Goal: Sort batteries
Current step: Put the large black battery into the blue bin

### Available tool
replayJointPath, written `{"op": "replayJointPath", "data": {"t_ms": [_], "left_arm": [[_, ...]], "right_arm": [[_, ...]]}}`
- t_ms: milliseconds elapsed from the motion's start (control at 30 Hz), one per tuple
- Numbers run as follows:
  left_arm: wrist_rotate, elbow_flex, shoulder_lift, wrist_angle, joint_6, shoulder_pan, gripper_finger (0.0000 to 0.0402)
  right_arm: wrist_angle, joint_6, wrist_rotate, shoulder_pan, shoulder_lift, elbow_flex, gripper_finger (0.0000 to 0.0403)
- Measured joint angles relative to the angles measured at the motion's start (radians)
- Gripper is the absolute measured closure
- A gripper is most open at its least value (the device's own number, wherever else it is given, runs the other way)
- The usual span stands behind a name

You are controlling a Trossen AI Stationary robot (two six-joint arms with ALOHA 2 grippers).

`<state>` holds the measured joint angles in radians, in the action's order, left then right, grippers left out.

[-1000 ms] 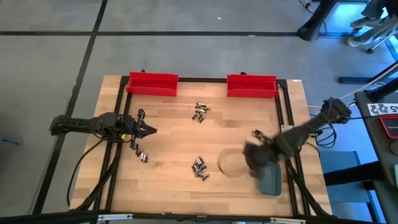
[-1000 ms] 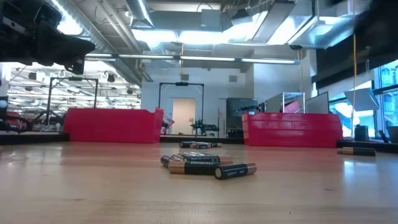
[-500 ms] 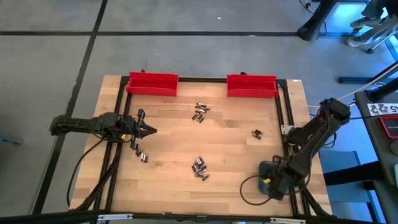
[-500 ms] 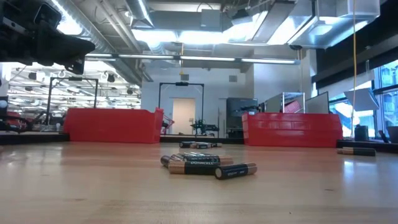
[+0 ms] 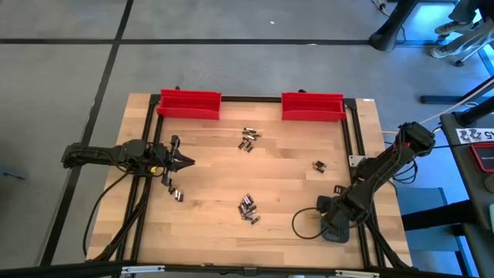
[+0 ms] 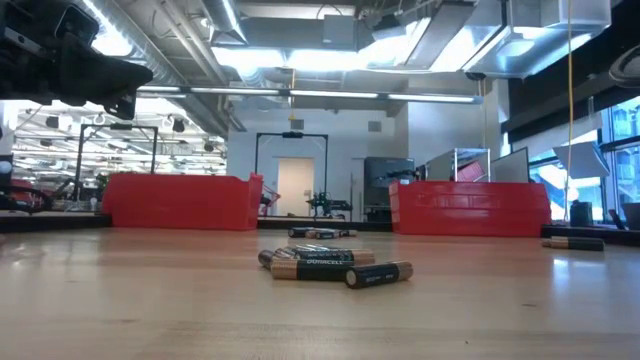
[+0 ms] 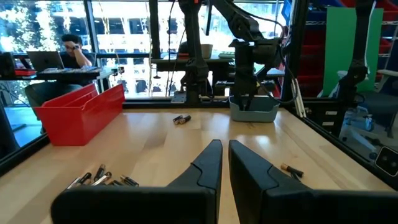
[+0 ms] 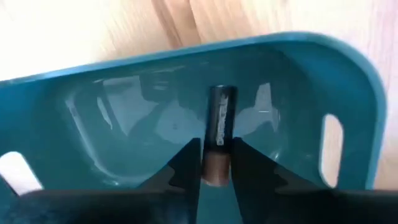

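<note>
Hovering over the blue tray [image 8: 348, 81] at the bench's near right corner, the right gripper [image 8: 214, 163] holds one battery [image 8: 218, 134] between its fingers, pointing down into the tray. The left gripper [image 5: 184, 162] waits above the bench's left side with fingers closed and empty. Loose batteries lie in groups: one cluster [image 5: 248, 208] near the bench's front middle, one [image 5: 248, 139] toward the far edge between two red bins [image 5: 189, 103], a few [image 5: 177, 194] near the left edge, and one [image 5: 317, 165] toward the right.
</note>
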<state>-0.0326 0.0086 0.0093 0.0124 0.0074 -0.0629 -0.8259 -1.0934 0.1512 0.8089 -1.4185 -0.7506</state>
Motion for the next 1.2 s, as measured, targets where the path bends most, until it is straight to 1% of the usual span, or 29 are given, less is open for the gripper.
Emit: {"op": "replayJointPath", "data": {"t_ms": [100,200,300,367,433,500,567,600,667,767,833,933,1033,1200], "left_arm": [[0.0,0.0,0.0,0.0,0.0,0.0,0.0382],[0.0,0.0,0.0,0.0,0.0,0.0,0.0382],[0.0,0.0,0.0,0.0,0.0,0.0,0.0382],[0.0,0.0,0.0,0.0,0.0,0.0,0.0382],[0.0,0.0,0.0,0.0,0.0,0.0,0.0382],[0.0,0.0,0.0,0.0,-0.005,0.0,0.0382],[0.0,0.0,0.0,0.0,-0.006,0.0,0.0382],[0.0,0.0,0.0,0.0,-0.007,0.0,0.0382],[0.0,0.0,0.0,0.0,-0.007,0.0,0.0382],[0.0,0.0,0.0,0.0,-0.008,0.0,0.0382],[0.0,0.0,0.0,0.0,-0.008,0.0,0.0382],[0.0,0.0,0.0,0.0,-0.009,0.0,0.0382],[0.0,0.0,0.0,0.0,-0.024,0.0,0.0382],[0.0,0.0,0.0,0.0,-0.027,0.0,0.0382]], "right_arm": [[-0.013,-0.01,0.017,0.0,0.001,-0.006,0.0286],[-0.083,-0.031,0.041,0.0,0.003,-0.044,0.0272],[-0.211,-0.03,0.043,0.0,0.003,-0.121,0.0271],[-0.311,-0.028,0.024,0.0,0.003,-0.189,0.0273],[-0.409,-0.02,-0.033,0.0,0.003,-0.265,0.0276],[-0.485,-0.001,-0.14,-0.012,0.003,-0.333,0.0278],[-0.504,0.013,-0.263,-0.048,0.006,-0.377,0.0282],[-0.495,0.048,-0.299,-0.082,0.012,-0.382,0.0284],[-0.46,0.164,-0.327,-0.164,0.023,-0.361,0.0289],[-0.366,0.336,-0.327,-0.313,0.053,-0.26,0.03],[-0.294,0.408,-0.321,-0.413,0.067,-0.18,0.0304],[-0.221,0.463,-0.282,-0.537,0.075,-0.077,0.0304],[-0.178,0.493,-0.242,-0.632,0.075,-0.006,0.0285],[-0.103,0.505,-0.223,-0.726,0.075,0.064,0.0221]]}}
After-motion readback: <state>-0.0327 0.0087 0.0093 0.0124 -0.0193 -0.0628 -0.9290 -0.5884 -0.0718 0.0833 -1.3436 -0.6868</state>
